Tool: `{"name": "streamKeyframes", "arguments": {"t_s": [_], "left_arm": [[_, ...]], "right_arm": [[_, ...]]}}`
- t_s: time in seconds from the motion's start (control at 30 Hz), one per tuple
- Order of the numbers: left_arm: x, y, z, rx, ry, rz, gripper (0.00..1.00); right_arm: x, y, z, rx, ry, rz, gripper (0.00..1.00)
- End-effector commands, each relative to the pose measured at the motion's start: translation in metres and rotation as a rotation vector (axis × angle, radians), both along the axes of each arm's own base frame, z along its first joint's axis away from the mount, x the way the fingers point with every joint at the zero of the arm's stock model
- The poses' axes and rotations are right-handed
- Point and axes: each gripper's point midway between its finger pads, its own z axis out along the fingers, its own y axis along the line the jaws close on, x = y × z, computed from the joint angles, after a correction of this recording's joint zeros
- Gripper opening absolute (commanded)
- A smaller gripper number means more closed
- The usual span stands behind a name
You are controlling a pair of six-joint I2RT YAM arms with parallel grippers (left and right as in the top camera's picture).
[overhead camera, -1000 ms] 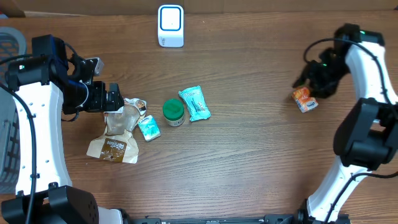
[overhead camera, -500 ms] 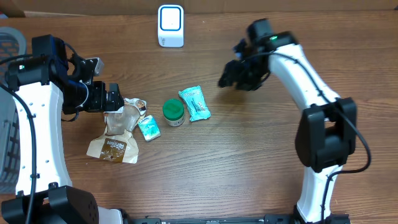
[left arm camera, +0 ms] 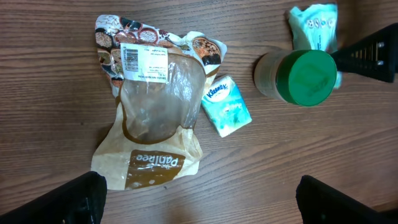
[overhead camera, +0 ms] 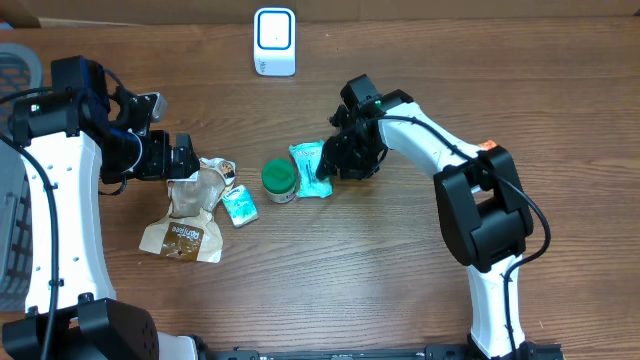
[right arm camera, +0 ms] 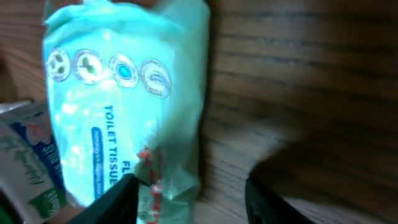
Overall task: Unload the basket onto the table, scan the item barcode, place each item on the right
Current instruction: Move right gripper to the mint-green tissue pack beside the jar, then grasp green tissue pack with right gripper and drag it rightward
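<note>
A teal toilet tissue pack lies mid-table beside a green-lidded jar. My right gripper is low over the pack's right edge. In the right wrist view the pack fills the left side, and my right gripper stands open with the pack's lower corner and bare wood between its fingers. My left gripper hangs open above a brown bread bag, whose white barcode label faces up. The left gripper holds nothing. A white object stands at the back edge.
A small Kleenex pack lies between the bag and the jar. A bit of an orange box shows behind my right arm. A grey basket sits at the far left.
My right arm has swung from the table's right side leftward to the teal tissue pack, leaving the orange box behind. The left arm has not moved.
</note>
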Motion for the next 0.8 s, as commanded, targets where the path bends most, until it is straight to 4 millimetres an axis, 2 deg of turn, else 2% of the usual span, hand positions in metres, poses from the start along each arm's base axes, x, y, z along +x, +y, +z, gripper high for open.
{"name": "streamKeyframes", "arguments": {"t_s": [0.0,0.07,0.1,0.27,0.37,0.5,0.63,0.77], "left_arm": [[0.001,-0.001,0.0,-0.006,-0.007,-0.026,1.0],[0.001,-0.001,0.0,-0.006,-0.007,-0.026,0.99],[0.001,-0.001,0.0,-0.006,-0.007,-0.026,0.99],[0.001,-0.001,0.0,-0.006,-0.007,-0.026,1.0],[0.001,-0.001,0.0,-0.006,-0.007,-0.024,0.99],[0.001,-0.001,0.0,-0.006,-0.006,-0.025,1.0],[0.001,-0.001,-0.001,-0.006,-0.005,-0.026,1.0],[0.001,-0.001,-0.001,-0.006,-0.004,-0.026,1.0]], "right_arm": [[-0.011,-0.005,-0.018,-0.019,0.054,0.01,0.45],[-0.013,-0.006,-0.019,-0.022,0.052,0.029,0.34],[-0.013,-0.006,-0.019,-0.022,0.045,0.041,0.23],[-0.011,-0.011,-0.022,-0.048,0.033,0.042,0.04],[-0.005,-0.019,-0.025,-0.103,0.003,0.036,0.04],[0.014,-0.04,-0.024,-0.192,-0.056,0.005,0.04],[0.038,-0.06,-0.006,-0.241,-0.103,-0.038,0.04],[0.055,-0.064,0.028,-0.215,-0.154,0.006,0.04]]}}
